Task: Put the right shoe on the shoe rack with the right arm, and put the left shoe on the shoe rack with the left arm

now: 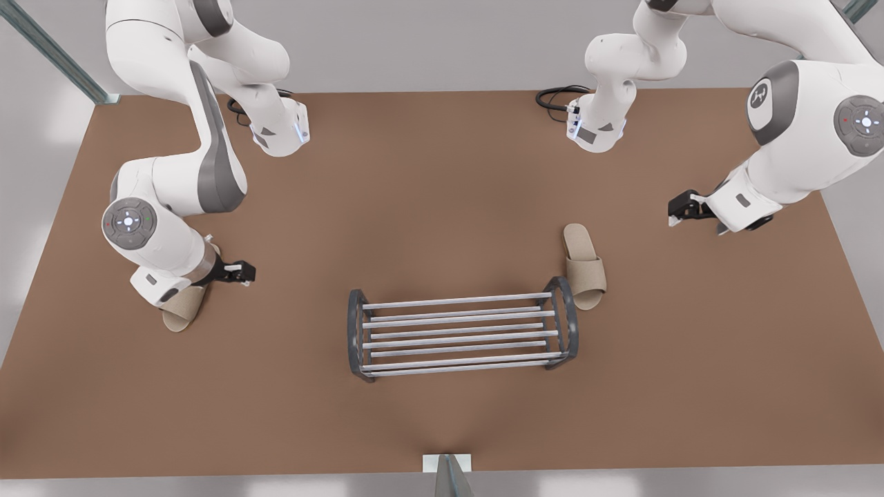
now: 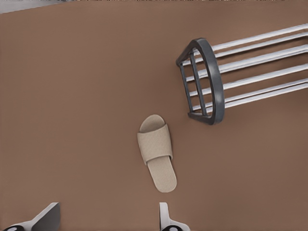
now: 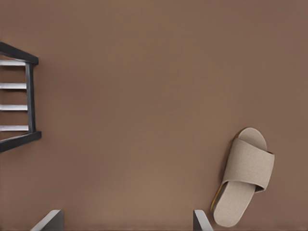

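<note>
1. Rack [image 1: 459, 331] first: the low shoe rack stands on the brown desk [image 1: 442, 193], near the middle. It has pale silver bars between two dark grey round ends. No shoe lies on it.
2. The left shoe [image 1: 585, 266] is a tan slipper. It lies flat on the desk just beside the rack's end on the front view's right. Its toe end is the part closest to the rack.
3. In the left wrist view, the left shoe [image 2: 156, 154] lies near the rack's dark end [image 2: 214, 82], with a small strip of desk between them.
4. The left claw [image 1: 673, 210] hangs above the desk, well apart from the rack, on the front view's right. It is out past the left shoe and touches nothing.
5. In the left wrist view, the left claw [image 2: 106, 221] is spread wide and holds nothing.
6. The right shoe [image 1: 183, 310] is a tan slipper too. It lies flat on the desk, well apart from the rack, on the front view's left. The arm hides part of it.
7. The right claw [image 1: 247, 273] hangs just above the right shoe, on the side nearer the rack.
8. In the right wrist view, the right claw [image 3: 125, 224] is spread wide and holds nothing. The right shoe [image 3: 243, 178] lies just beside one finger [image 3: 199, 219], and the rack's end [image 3: 30, 96] is far off.
</note>
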